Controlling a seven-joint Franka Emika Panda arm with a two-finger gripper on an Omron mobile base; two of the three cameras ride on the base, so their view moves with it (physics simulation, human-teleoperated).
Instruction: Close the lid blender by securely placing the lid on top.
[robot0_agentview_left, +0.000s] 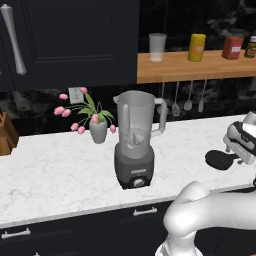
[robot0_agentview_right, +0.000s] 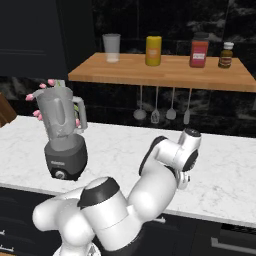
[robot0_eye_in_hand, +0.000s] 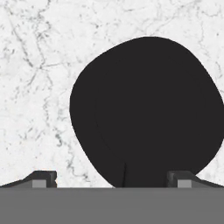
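The gripper (robot0_eye_in_hand: 109, 181) hung just above the lid (robot0_eye_in_hand: 146, 111), jaws spread wide and grasping nothing. The lid (robot0_agentview_left: 220, 159) lay flat on the marble counter (robot0_agentview_left: 55, 172), well apart from the open-topped blender (robot0_agentview_left: 135, 140) farther left.

Left base view sits behind and left of the arm, facing forward and down, with the blender (robot0_agentview_left: 134, 145) close at centre frame; the right base view sits behind and right, a little farther back, putting the blender (robot0_agentview_right: 64, 140) at its left. Both share the blender, the marble counter (robot0_agentview_left: 50, 175) around it and the wooden shelf (robot0_agentview_right: 165, 70) above and right of it. Hand view looks straight down at close range on the lid (robot0_eye_in_hand: 146, 111), lying on counter right of the blender.
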